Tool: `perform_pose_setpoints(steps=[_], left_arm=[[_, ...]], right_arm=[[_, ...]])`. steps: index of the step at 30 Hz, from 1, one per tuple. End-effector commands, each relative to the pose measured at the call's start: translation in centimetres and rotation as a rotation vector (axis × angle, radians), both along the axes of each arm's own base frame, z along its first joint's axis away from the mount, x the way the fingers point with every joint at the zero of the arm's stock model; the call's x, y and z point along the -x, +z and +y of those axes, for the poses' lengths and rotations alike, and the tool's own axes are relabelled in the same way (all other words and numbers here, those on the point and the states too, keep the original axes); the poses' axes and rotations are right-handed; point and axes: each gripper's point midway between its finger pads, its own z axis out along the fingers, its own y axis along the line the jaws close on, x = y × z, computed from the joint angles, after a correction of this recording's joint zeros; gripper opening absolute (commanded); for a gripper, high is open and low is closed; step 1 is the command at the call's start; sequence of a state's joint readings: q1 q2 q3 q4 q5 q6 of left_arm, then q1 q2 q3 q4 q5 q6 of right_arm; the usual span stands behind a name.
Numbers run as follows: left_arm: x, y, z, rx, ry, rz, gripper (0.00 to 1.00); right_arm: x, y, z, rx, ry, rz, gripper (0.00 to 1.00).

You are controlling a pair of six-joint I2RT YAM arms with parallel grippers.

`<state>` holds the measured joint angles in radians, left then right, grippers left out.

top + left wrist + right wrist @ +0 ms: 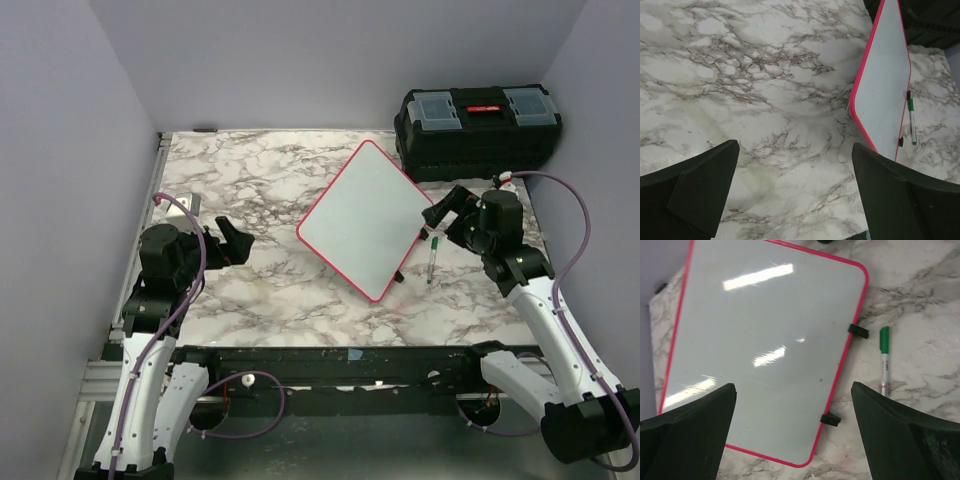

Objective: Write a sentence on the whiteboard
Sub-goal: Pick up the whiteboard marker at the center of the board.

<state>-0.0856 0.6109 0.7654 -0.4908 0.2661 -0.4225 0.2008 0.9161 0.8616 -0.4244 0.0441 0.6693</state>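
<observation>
Jaws wide; whiteboard (365,220) blank

Glossy smooth whiteboard (765,365) (glare streaks across it), marble-patterned table (740,75) with slight sheen, matt black plastic toolbox (478,130)

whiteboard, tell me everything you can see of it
The whiteboard is a flat white rectangle with a thin red-pink rim and rounded corners, glossy enough to reflect the lights. Its surface is blank, with no writing. Two small black clips sit on one edge. It is propped at a slant on the marble table, turned diagonally. A green-capped marker lies beside the clip edge, apart from it.
</observation>
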Motion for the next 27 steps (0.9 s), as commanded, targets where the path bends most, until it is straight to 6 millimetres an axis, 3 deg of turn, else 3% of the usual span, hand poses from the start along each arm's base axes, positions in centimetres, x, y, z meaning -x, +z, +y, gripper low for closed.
perform_pose_setpoints(steps=[1, 5, 12, 18, 27], left_arm=[[1.5, -1.6, -0.8, 0.016, -0.043, 0.094, 0.98], [2.3, -2.5, -0.4, 0.007, -0.026, 0.135, 0.97], [3.0, -3.2, -0.2, -0.009, -0.017, 0.129, 0.97], [3.0, -3.4, -0.4, -0.014, -0.024, 0.135, 0.97], [3.1, -3.5, -0.3, -0.023, -0.017, 0.138, 0.97]], right_arm=[[2.7, -5.7, -3.0, 0.109, -0.118, 0.238, 1.0], [4.0, -9.1, -3.4, 0.149, -0.126, 0.363, 1.0], [3.4, -12.1, -3.8, 0.173, -0.17, 0.464, 0.99], [3.5, -16.0, -3.9, 0.211, -0.165, 0.565, 0.84], [2.7, -18.1, -4.6, 0.286, -0.155, 0.614, 0.66]])
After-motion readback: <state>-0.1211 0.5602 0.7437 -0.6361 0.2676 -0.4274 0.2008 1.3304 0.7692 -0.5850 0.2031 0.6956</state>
